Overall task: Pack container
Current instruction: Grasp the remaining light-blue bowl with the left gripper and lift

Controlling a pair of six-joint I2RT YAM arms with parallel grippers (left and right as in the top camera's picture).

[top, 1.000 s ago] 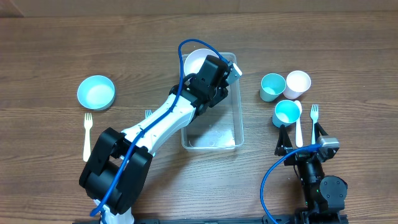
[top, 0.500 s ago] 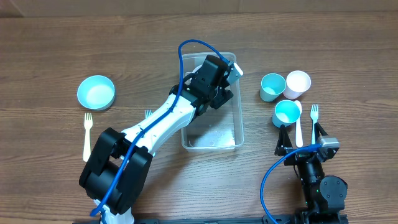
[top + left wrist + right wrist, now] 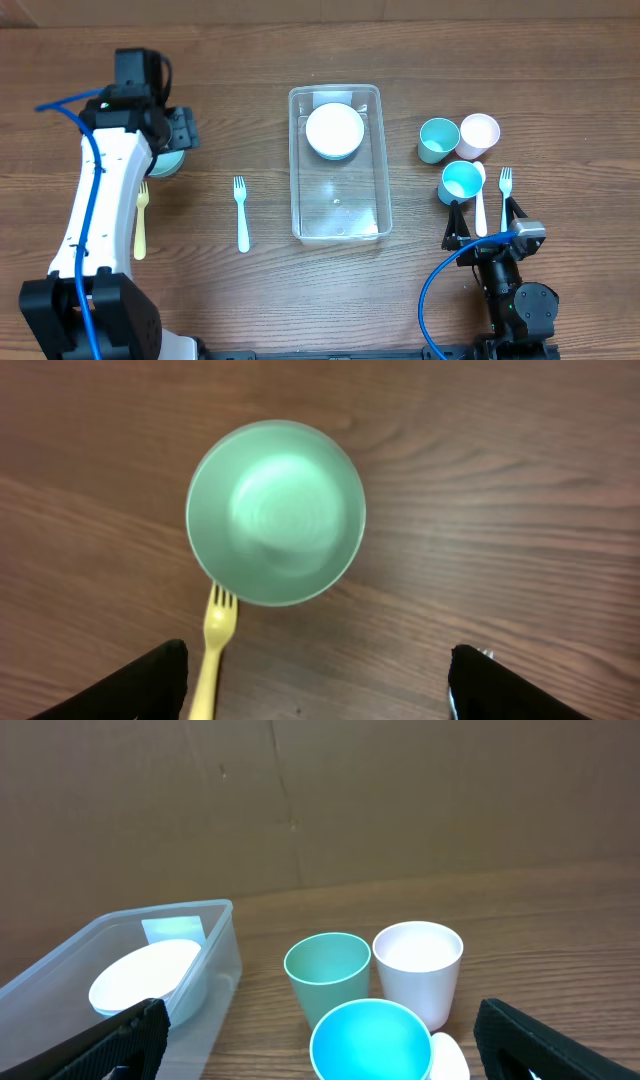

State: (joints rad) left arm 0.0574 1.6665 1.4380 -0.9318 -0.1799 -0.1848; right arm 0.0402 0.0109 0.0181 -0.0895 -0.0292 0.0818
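Half a second ago my left arm hung over the container (image 3: 338,205). Now it has swung away toward 9 o'clock of the table, and the white bowl (image 3: 334,131) is left lying inside, at the container's 12 o'clock end. So I judge one item is packed. The container stands in the middle of the table. The left gripper (image 3: 320,675) is spread wide and empty above the teal bowl (image 3: 275,510), which I think is next. The right gripper (image 3: 481,215) waits between 3 and 4 o'clock, fingers also parted, holding nothing.
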